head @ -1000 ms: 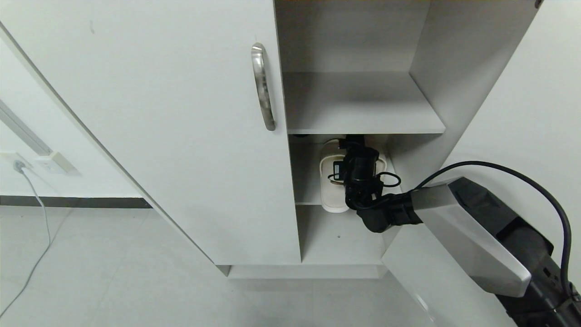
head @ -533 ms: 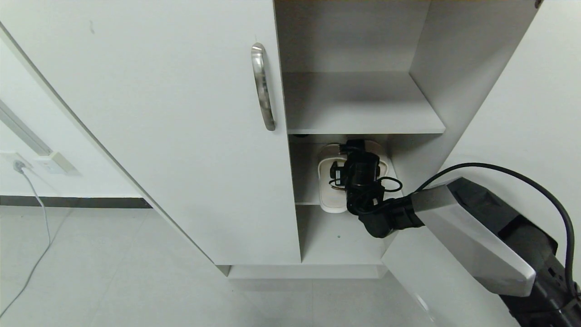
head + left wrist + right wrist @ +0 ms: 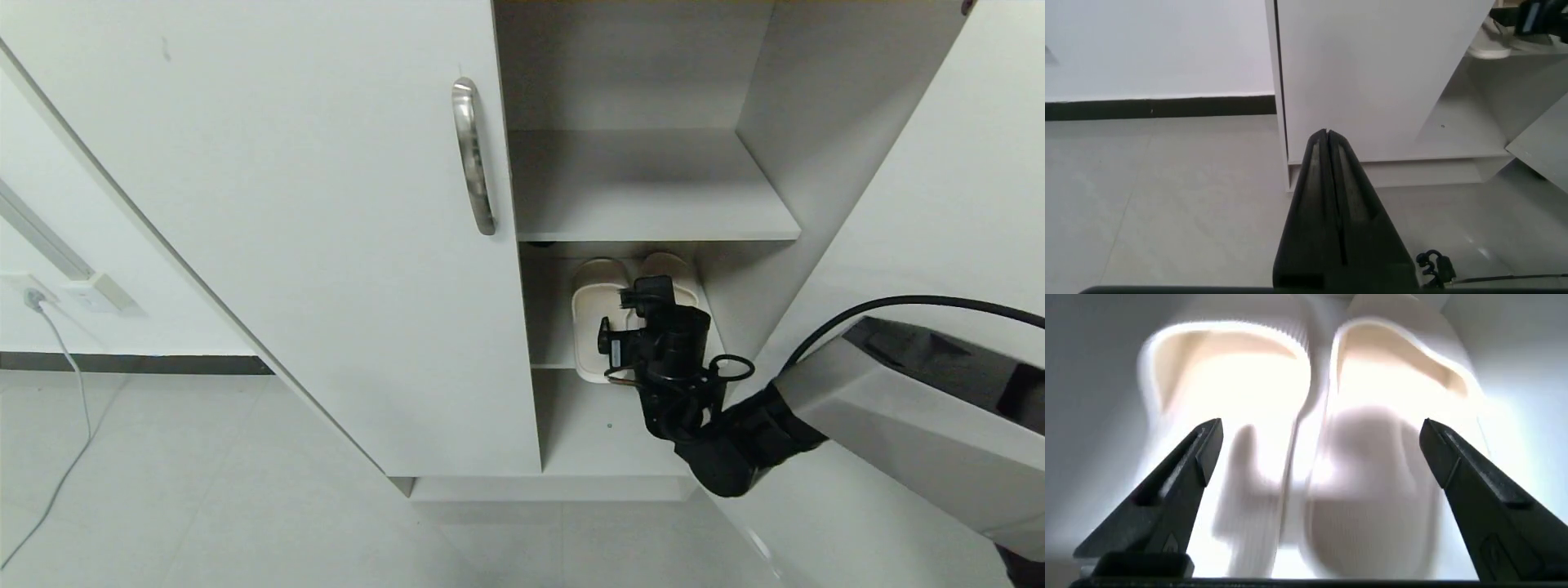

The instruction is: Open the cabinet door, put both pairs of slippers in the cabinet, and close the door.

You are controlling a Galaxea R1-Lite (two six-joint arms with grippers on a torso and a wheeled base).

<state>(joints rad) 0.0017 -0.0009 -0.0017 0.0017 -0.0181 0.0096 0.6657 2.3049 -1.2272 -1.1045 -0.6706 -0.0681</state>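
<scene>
One pair of cream slippers sits side by side on the lower shelf of the cabinet, a little right of centre in the head view, toes pointing inward and heels right at the shelf's front lip. The right tool hangs just in front of them with its fingers spread wide. In the right wrist view the two dark fingers stand apart at either side of the pair and appear to touch neither shoe. To my eye the placing itself is done, so the job now is to get out cleanly. I would pull the arm straight back along the line of the slippers, level with the shelf, keeping the fingers apart so no pad snags a strap and drags a shoe out. It should not rise until it is past the board above (there is little room under it). Those heels look close enough to the edge to foul the open door at the right of the frame, so a gentle nudge inward would be wise. The left tool is low over the tiled floor, its fingers pressed together and holding nothing. The task asks for two pairs, so another fetch comes before closing.
</scene>
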